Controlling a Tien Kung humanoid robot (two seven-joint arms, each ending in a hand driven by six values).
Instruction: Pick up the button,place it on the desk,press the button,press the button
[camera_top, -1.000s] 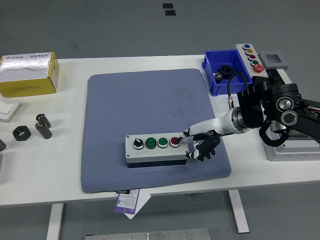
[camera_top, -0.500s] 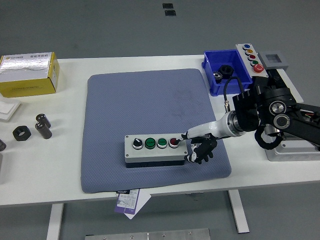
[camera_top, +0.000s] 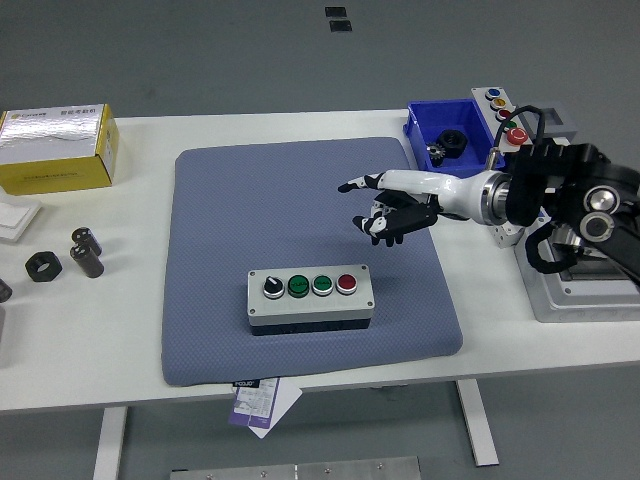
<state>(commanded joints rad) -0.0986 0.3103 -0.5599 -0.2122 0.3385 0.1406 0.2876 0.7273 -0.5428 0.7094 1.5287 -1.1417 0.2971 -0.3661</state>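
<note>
A grey button box (camera_top: 311, 297) lies on the blue-grey mat (camera_top: 260, 200), near its front edge. It carries a black knob, two green buttons and a red button (camera_top: 346, 284) in a row. My right hand (camera_top: 383, 212) hangs over the mat behind the box, clear of it. Its index finger points left, the other fingers are curled, and it holds nothing. The left arm is out of view.
A blue bin (camera_top: 452, 144) with a black part stands at the mat's back right corner. A second button box (camera_top: 502, 114) and a grey device (camera_top: 580, 285) lie at the right. A yellow box (camera_top: 57, 148) and black nuts (camera_top: 85, 252) sit at the left.
My right hand has lifted off the red button end of the box and moved back and up, away from it. The box has stayed in place.
</note>
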